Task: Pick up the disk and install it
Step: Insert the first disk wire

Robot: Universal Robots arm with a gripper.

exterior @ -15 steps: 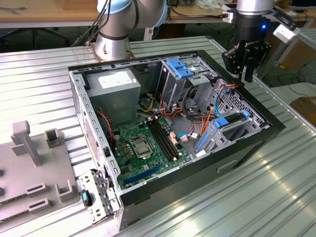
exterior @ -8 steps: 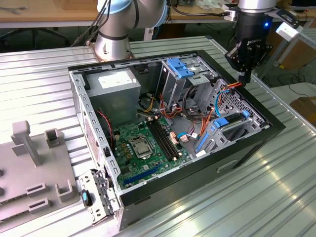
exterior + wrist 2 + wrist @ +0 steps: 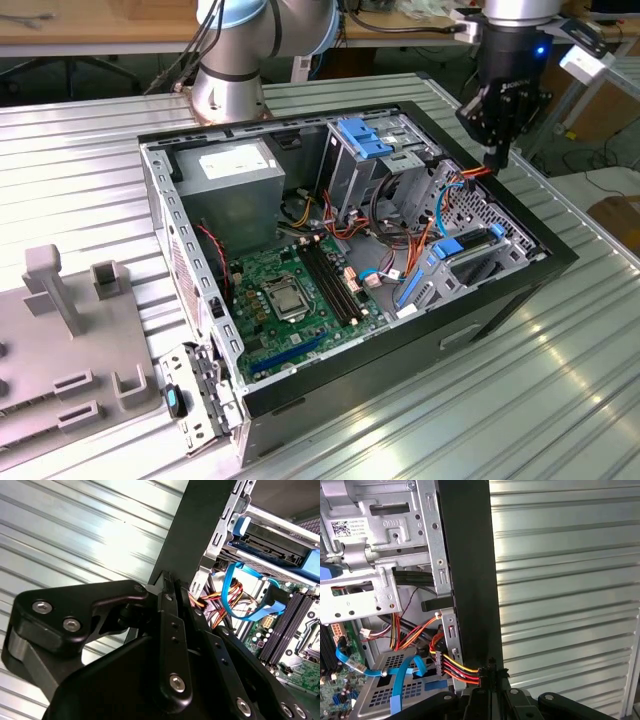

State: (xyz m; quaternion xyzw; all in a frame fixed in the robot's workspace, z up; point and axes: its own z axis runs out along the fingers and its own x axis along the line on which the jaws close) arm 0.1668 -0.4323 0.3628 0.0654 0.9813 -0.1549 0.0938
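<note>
Holding: the tool (image 3: 495,158) is narrow, its fingers pinched on a bundle of red, yellow and black wires (image 3: 478,172) right at the case (image 3: 530,212) rim.
Disk: the disk (image 3: 478,262) lies flat in its bay inside the case, toward the exterior view's right, with blue rails along its sides. It is apart from the tool.
Slip risk: the pinch sits on the loose bundle, not on a plug, so I judge the wires could slide out or twist.
Snag risk: the wires run over a sheet-metal edge beside the black wall. Dragging them across it may chafe them or catch them, and a hard pull would strain their far end.
Tangle risk: a blue cable (image 3: 235,611) loops close by and could be dragged along.
Exterior view: places the tool, disk and board (image 3: 290,290) within the whole case on the counter (image 3: 500,400).
First wrist view: adds the wires (image 3: 457,667) entering the tool (image 3: 490,674) tight against the case wall (image 3: 470,580).
Second wrist view: adds the disk's (image 3: 280,540) connector end, with no plug on it that I can make out, and the tool (image 3: 172,587) beside the wires (image 3: 215,605).
</note>
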